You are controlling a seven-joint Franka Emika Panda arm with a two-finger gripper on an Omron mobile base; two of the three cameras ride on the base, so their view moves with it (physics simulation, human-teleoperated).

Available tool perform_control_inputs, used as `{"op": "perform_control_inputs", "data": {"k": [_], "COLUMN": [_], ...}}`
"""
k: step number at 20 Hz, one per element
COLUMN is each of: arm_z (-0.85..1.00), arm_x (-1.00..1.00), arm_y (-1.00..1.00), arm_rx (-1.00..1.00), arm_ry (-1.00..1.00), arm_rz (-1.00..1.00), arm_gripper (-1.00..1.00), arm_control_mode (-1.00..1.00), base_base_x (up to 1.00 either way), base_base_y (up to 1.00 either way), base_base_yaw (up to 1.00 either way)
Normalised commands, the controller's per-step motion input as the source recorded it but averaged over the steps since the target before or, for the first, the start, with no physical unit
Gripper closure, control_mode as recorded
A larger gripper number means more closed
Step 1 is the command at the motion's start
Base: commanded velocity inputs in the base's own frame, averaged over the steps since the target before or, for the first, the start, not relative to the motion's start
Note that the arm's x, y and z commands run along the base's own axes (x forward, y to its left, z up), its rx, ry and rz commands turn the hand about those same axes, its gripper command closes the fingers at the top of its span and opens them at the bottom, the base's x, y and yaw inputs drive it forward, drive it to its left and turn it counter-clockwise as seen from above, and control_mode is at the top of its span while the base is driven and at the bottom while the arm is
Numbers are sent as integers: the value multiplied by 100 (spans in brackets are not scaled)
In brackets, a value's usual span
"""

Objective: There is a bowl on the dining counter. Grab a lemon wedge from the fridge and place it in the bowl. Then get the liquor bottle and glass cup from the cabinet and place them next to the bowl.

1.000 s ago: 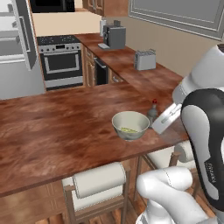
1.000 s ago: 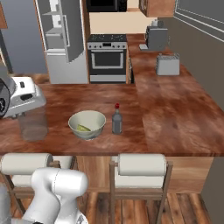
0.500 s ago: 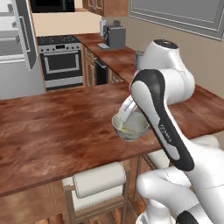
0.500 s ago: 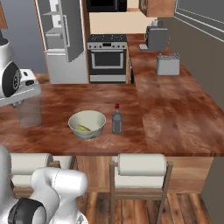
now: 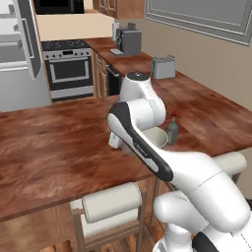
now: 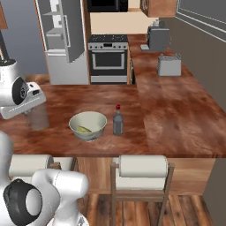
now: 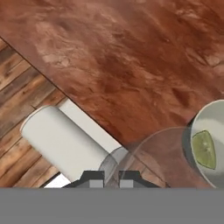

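Jaws clamped on rim of glass cup [image 6: 39, 118], held upright over bench [image 6: 176, 119]. Bowl [image 6: 88, 125] (lemon wedge [image 6: 84, 129] inside) just beside cup; liquor bottle [image 6: 117, 122] flanks bowl's far side. Set-down spot likely directly below cup.

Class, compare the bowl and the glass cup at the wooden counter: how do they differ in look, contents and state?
The bowl is pale and opaque; the glass cup is see-through. The bowl holds a lemon wedge; no contents show in the cup. The bowl stands free beside the bottle, while the claw is shut on the cup's rim. Both are upright, but only the bowl stands on the counter.
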Motion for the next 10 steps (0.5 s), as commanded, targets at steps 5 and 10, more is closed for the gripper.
{"op": "perform_control_inputs", "data": {"k": [5, 10], "arm_z": [-55, -53], "arm_x": [61, 57], "arm_y": [15, 6], "arm_rx": [-1, 0], "arm_ry": [1, 0], "arm_rz": [4, 3], "arm_gripper": [100, 100], "arm_control_mode": [-100, -100], "base_base_x": [0, 0], "base_base_y": [0, 0], "base_base_yaw": [0, 0]}}
